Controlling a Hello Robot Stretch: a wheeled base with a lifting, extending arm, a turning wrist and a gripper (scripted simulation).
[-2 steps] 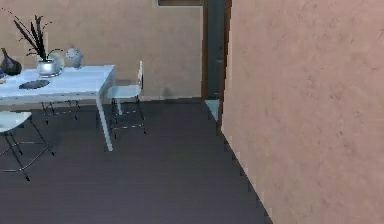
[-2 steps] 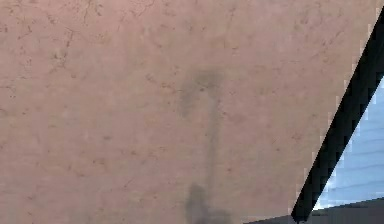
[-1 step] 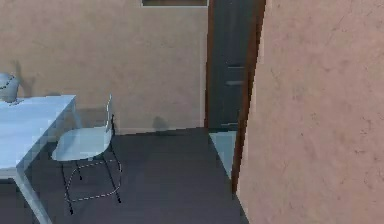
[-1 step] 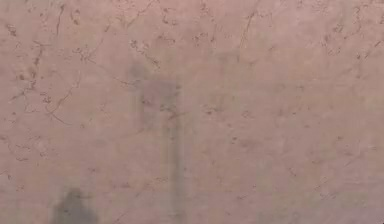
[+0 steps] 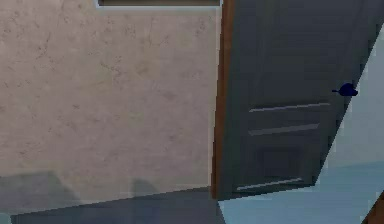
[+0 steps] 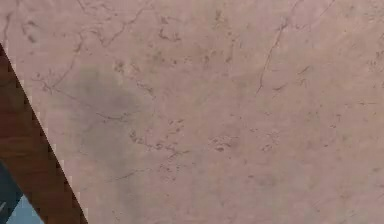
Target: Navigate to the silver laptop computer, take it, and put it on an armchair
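A speckled beige wall (image 5: 110,95) stands close ahead in the forward view. To its right is a dark grey panelled door (image 5: 285,100) with a small dark handle (image 5: 347,90) and a brown frame (image 5: 224,90). In the arm side view a pinkish cracked wall (image 6: 210,110) rises close by.
The dark floor (image 5: 120,212) runs along the foot of the wall in the forward view. A pale blue surface (image 5: 362,150) lies right of the door. A dark brown edge (image 6: 35,150) slants across the arm side view's lower left corner.
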